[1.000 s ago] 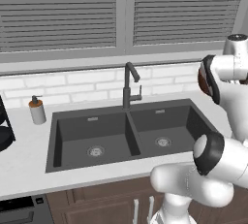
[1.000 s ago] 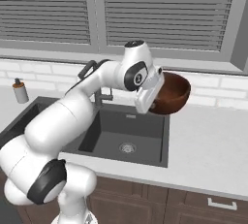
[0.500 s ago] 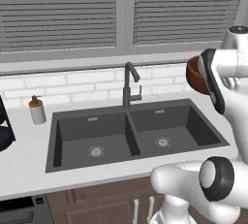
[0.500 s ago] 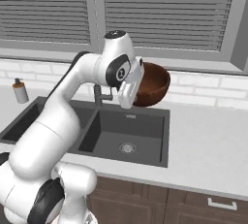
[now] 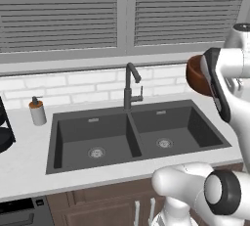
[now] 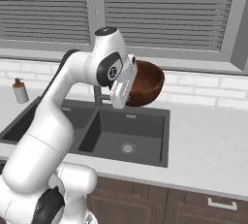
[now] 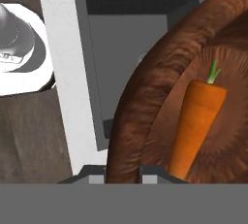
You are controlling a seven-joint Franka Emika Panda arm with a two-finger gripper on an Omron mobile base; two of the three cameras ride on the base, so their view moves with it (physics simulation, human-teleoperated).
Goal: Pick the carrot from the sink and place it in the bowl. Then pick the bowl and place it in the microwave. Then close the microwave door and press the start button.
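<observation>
- I am holding the bowl (image 6: 145, 82) up in the air above the sink (image 5: 132, 132), my claw (image 7: 123, 172) clamped on its thick rim, one finger inside and one outside.
- The carrot (image 7: 196, 128) is lying inside the bowl, green stub pointing away from my fingers.
- I judge that I am carrying the bowl toward the microwave, so I am wanting to keep it level; tipped as it looks in the right base view, the carrot could slide out.
- A rim grip gives the bowl leverage to twist, so slow swings are serving me best.
- I am counting: one bowl, one carrot, one sink with two basins and two drains, one faucet (image 5: 131, 85), one soap bottle (image 5: 36, 111) on the bench (image 6: 208, 145).
</observation>
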